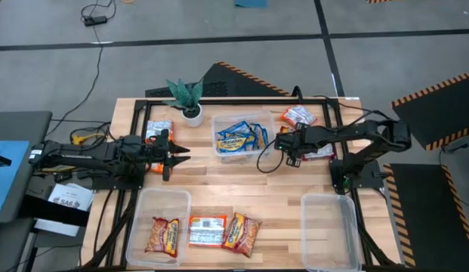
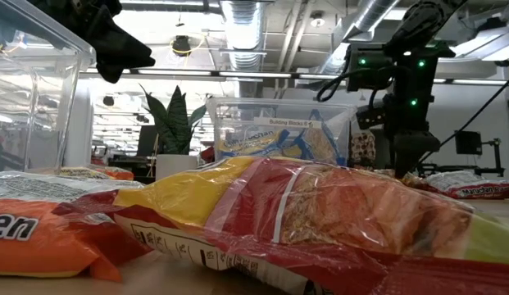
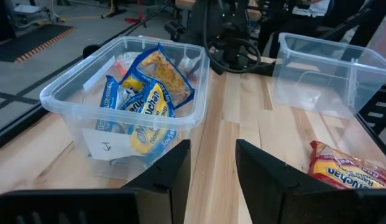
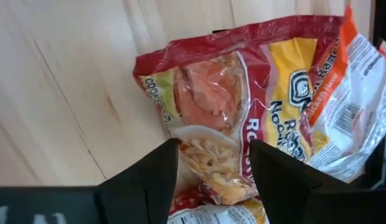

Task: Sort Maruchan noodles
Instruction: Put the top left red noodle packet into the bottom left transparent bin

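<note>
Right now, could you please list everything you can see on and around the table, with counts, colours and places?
Blue-and-yellow packets: several, exact count unclear, inside the clear middle tub at the far side.
Red-and-yellow packets: two, at the near edge, one in the near-left tub, one on the bare wood.
Orange-and-white packet: one, between those two.
Packets at far right: at least two, red and white, one under the right gripper.
Packet at far left: one, orange and white, beside the plant.
Empty clear tub: one, near-right corner.
Potted plant: one, green in a white pot, far edge.
Left gripper: open, empty, over bare wood left of the middle tub.
Right gripper: open, above a red-and-yellow packet.
</note>
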### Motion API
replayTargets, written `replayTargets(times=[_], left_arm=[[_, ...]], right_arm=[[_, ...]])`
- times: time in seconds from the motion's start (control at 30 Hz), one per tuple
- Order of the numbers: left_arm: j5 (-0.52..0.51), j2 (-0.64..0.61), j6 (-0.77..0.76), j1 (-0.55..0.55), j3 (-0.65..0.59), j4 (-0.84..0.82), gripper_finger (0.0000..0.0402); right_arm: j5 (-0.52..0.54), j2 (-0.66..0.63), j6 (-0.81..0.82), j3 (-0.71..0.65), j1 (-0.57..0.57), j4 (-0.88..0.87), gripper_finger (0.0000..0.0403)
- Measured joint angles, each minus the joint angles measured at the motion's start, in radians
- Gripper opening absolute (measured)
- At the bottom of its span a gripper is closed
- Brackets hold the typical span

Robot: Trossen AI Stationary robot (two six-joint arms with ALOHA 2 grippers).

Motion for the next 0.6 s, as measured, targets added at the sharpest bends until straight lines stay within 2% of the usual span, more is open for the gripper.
replayTargets(times=[0.13,0.43,0.53,0.6], left_arm=[[0.000,0.000,0.000,0.000,0.000,0.000,0.0114],[0.000,0.000,-0.007,0.000,0.000,-0.001,0.0114],[0.000,0.000,-0.004,0.000,0.000,-0.002,0.0114],[0.000,0.000,-0.004,0.000,0.000,-0.002,0.0114]], right_arm=[[0.000,0.001,0.001,0.000,-0.019,0.009,0.0202],[-0.014,0.054,-0.006,0.000,-0.054,0.043,0.0114],[-0.022,0.071,0.001,0.000,-0.054,0.034,0.0071],[-0.025,0.069,0.011,0.000,-0.054,0.018,0.0028]])
